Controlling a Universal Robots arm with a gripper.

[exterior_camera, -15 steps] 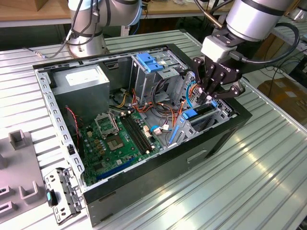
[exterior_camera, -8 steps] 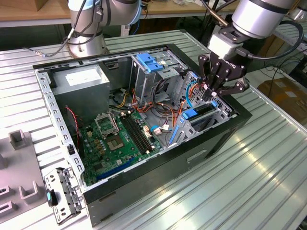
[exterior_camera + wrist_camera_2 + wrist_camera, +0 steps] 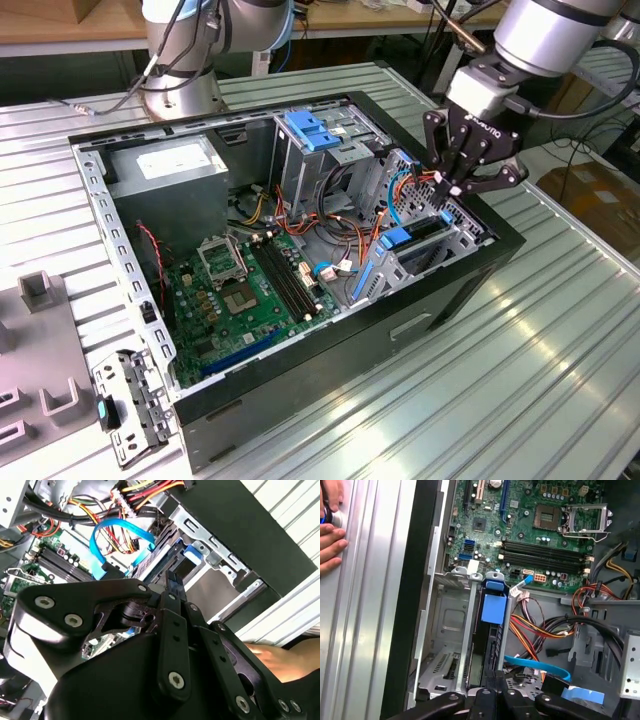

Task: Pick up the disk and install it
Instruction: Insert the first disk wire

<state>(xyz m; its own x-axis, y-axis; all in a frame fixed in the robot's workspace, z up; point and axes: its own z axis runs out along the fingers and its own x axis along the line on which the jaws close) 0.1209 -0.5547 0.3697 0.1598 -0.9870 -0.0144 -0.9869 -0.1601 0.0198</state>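
Exterior view shows arm [image 3: 550,35] tilted down, fingers [image 3: 452,170] together just over the disk [image 3: 420,230].

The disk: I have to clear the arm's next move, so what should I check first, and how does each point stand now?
1. Disk in the drive cage slot: ok.
2. Disk pushed fully home: cannot tell.
3. Gripper above the cage, in line with the disk: ok.
4. Gripper's hold on the disk: cannot tell.
5. Blue cable close beside the gripper: not ok.
6. Person's hand on the table next to the case: not ok.
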